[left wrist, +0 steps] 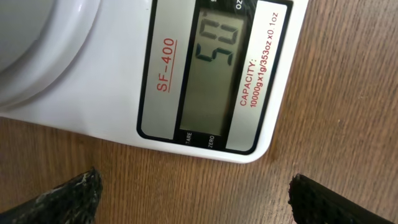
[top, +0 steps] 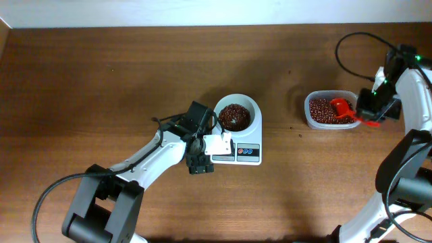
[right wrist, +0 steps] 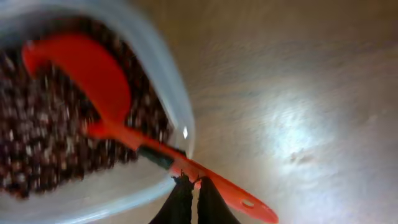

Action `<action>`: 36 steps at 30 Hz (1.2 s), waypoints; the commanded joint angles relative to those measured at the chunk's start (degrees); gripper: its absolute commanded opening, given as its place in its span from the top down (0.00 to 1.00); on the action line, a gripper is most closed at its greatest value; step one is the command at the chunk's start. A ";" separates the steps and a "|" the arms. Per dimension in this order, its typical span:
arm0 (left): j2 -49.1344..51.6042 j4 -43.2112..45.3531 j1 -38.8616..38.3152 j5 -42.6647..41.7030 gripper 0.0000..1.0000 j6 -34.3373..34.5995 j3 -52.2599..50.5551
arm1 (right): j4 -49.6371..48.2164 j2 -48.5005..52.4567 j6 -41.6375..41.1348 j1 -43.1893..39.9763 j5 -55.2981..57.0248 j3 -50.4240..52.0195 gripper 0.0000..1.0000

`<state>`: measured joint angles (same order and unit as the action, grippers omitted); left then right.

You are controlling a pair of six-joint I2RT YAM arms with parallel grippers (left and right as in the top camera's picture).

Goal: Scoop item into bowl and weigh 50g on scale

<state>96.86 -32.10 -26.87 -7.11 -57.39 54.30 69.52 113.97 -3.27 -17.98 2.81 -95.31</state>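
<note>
we open on the right gripper (right wrist: pixel 189 200): its jaws are nearly shut, empty, above the thin handle of a red plastic scoop (right wrist: pixel 93 68), the black fingers pressed close together. the wrist view is blurred. the scoop's cup lies inside a clear rectangular plastic tub (right wrist: pixel 177 109), on a bed of small dark red-brown beans (right wrist: pixel 37 143), and the handle crosses the tub's rim. from overhead we see that tub near the right edge of the wooden counter (top: pixel 101 81).

over to the left gripper (left wrist: pixel 196 199): jaws released, spread wide, gripping nothing. both fingertips (left wrist: pixel 68 196) hang over bare wood just off the display end of a small white kitchen scale (left wrist: pixel 93 106). we read 50 on its grey display (left wrist: pixel 214 68). on the scale sits a round white bowl (top: pixel 251 102) with more of the beans heaped inside, about mid-counter and well apart from the tub.
</note>
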 commanded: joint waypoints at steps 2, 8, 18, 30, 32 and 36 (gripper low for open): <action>-0.83 -0.04 0.02 -1.22 0.01 0.74 -0.39 | -1.49 -0.13 -0.81 0.02 0.68 0.13 0.93; -0.83 -0.04 0.02 -1.22 0.01 0.74 -0.39 | 0.04 -0.15 0.68 1.97 -18.69 -6.38 0.82; -0.83 -0.04 0.02 -1.22 0.01 0.74 -0.39 | 3.67 -0.13 7.54 11.54 -19.93 -6.32 0.01; -0.83 -0.04 0.02 -1.20 0.01 0.74 -0.39 | 3.67 -0.13 7.54 11.54 -19.93 -6.32 0.01; -0.83 -0.04 0.02 -1.22 0.01 0.74 -0.39 | 3.67 -0.13 7.54 11.54 -19.93 -6.32 0.01; -0.83 -0.04 0.02 -1.20 0.01 0.74 -0.39 | 3.65 -0.13 7.54 11.54 -19.91 -6.32 0.01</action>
<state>96.86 -32.10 -26.87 -7.11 -57.39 54.30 73.25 113.97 3.68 -6.74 -17.47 -100.82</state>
